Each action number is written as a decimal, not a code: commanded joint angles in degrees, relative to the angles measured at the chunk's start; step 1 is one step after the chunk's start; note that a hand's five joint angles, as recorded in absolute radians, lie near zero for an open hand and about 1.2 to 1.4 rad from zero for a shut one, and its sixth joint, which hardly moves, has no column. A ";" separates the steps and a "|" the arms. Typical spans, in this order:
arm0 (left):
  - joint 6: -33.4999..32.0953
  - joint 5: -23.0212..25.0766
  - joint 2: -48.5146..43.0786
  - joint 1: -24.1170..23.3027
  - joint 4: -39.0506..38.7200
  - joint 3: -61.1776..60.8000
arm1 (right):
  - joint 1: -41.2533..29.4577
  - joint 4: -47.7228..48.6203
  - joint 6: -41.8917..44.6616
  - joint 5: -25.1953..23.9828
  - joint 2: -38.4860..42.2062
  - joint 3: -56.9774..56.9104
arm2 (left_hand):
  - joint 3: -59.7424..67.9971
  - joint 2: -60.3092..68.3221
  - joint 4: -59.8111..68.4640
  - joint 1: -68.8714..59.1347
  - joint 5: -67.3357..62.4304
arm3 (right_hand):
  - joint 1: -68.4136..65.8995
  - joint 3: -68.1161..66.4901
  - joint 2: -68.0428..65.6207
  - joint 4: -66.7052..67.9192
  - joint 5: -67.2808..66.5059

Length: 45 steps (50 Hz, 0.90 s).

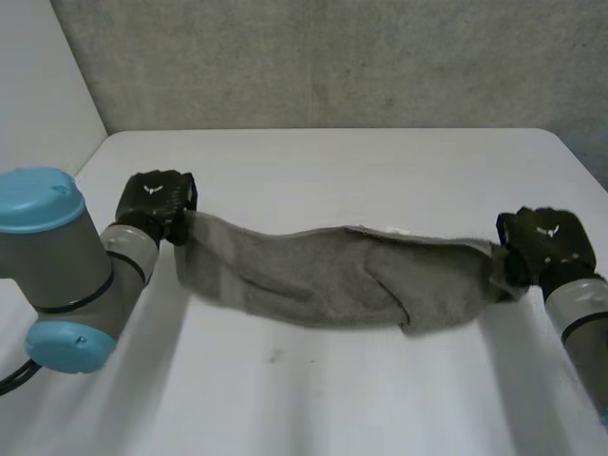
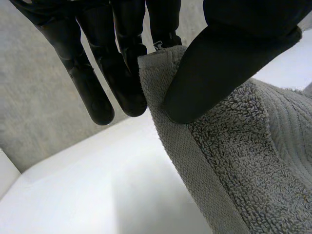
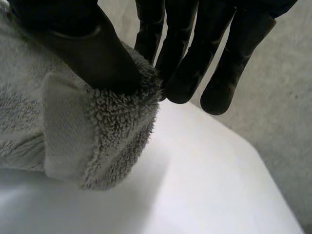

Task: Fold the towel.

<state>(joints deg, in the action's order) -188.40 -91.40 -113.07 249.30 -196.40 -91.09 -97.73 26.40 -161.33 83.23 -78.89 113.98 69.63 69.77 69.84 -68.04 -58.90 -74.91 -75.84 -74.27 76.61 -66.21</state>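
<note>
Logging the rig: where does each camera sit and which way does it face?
Head view: behind and between the arms, looking down at the table; shows left hand, right hand, towel.
Left wrist view: on that wrist, along its palm; fingers and thumb pinch a towel corner.
Right wrist view: likewise; fingers pinch the towel's other end.
All share towel and table.

In the head view, the fingers of the left hand [image 1: 157,201] and the right hand [image 1: 546,242] are covered by the hands' own backs, and both ends of the towel [image 1: 332,275] are lost beneath them. The left arm [image 1: 57,266] and the right arm [image 1: 584,332] are cut off by the picture's edge. In each wrist view, the pinched part of the towel is hidden behind a thumb [image 2: 209,73] [image 3: 92,53]. A dark mark [image 1: 274,356] on the table [image 1: 380,408] is too small to be identified.
</note>
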 commanded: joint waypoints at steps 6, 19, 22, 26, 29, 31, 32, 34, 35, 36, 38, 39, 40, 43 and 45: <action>-0.21 0.35 6.11 0.04 0.14 -3.75 | 2.37 -24.11 3.66 -6.77 -4.17 -8.33 | 10.37 10.23 10.16 -11.96 -11.10 | -5.09 -4.16 -5.73 3.39 -3.79; -0.21 0.96 5.93 0.22 0.32 -4.36 | 3.69 -24.64 3.48 -6.77 -0.21 -8.42 | 10.37 10.23 10.16 -11.96 -11.10 | 3.51 4.44 2.87 -5.21 4.81; -0.21 1.66 5.49 0.22 0.23 -4.36 | 3.60 -24.38 3.57 -6.16 1.72 -8.51 | 10.37 10.23 10.16 -11.96 -11.10 | 46.70 47.64 46.06 -48.41 48.01; -0.30 1.75 4.88 0.22 0.06 -4.45 | 3.42 -24.64 3.39 -5.63 3.31 -8.77 | 10.37 10.23 10.16 -11.96 -11.10 | 48.84 49.78 48.20 -50.55 50.14; -0.30 1.75 3.91 0.22 0.06 -4.45 | 3.33 -24.46 2.95 -5.80 4.27 -8.24 | 10.37 10.23 10.16 -11.96 -11.10 | 49.18 50.12 48.54 -50.88 50.48; -0.30 1.75 3.74 0.22 -0.03 -4.63 | 3.16 -23.94 2.08 -6.06 4.71 -7.46 | 10.37 10.23 10.16 -11.96 -11.10 | 48.85 49.78 48.20 -50.55 50.15; -0.30 1.75 3.73 0.22 -0.03 -4.63 | 3.16 -23.93 2.08 -6.07 4.71 -7.45 | 10.37 10.23 10.16 -11.96 -11.10 | 48.84 49.78 48.20 -50.55 50.14; -0.30 1.75 3.73 0.22 -0.12 -4.72 | 3.07 -23.32 1.02 -6.07 4.80 -7.01 | 10.37 10.23 10.16 -11.96 -11.10 | 48.84 49.78 48.20 -50.55 50.14; -0.30 1.75 3.65 0.22 -0.12 -4.72 | 3.07 -22.28 -0.02 -6.07 4.80 -6.49 | 10.37 10.23 10.16 -11.96 -11.10 | 48.18 49.11 47.54 -49.88 49.48; -0.30 1.75 3.56 0.22 -0.12 -4.72 | 3.07 -20.70 -0.99 -6.07 4.80 -5.96 | 10.37 10.23 10.16 -11.96 -11.10 | 47.34 48.28 46.70 -49.04 48.64; -0.30 1.75 3.38 0.22 -0.21 -4.63 | 2.98 -19.20 -1.61 -5.98 4.80 -5.35 | 10.37 10.23 10.16 -11.96 -11.10 | 47.16 48.10 46.52 -48.86 48.46; -0.30 1.75 3.30 0.22 -0.21 -4.63 | 2.98 -18.41 -1.88 -5.72 4.80 -4.73 | 10.37 10.23 10.16 -11.96 -11.10 | 47.49 48.43 46.85 -49.20 48.80; -0.30 1.75 3.29 0.22 -0.21 -4.63 | 2.98 -18.40 -1.88 -5.71 4.80 -4.73 | 10.37 10.23 10.16 -11.96 -11.10 | 47.50 48.44 46.86 -49.20 48.80; -0.30 1.75 3.21 0.22 -0.21 -4.72 | 2.98 -18.22 -1.97 -5.54 4.71 -3.58 | 10.37 10.23 10.16 -11.96 -11.10 | 50.52 51.46 49.88 -52.23 51.83; -0.30 1.75 3.12 0.22 -0.21 -4.80 | 3.07 -18.22 -1.97 -5.63 4.27 -2.71 | 10.37 10.23 10.16 -11.96 -11.10 | 53.05 53.99 52.41 -54.75 54.35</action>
<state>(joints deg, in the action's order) -188.70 -89.64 -109.78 249.52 -196.61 -95.79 -94.73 7.23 -162.90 77.45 -74.04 109.26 69.67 69.77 69.84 -67.97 -58.90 -26.56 -27.06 -28.73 26.66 -15.33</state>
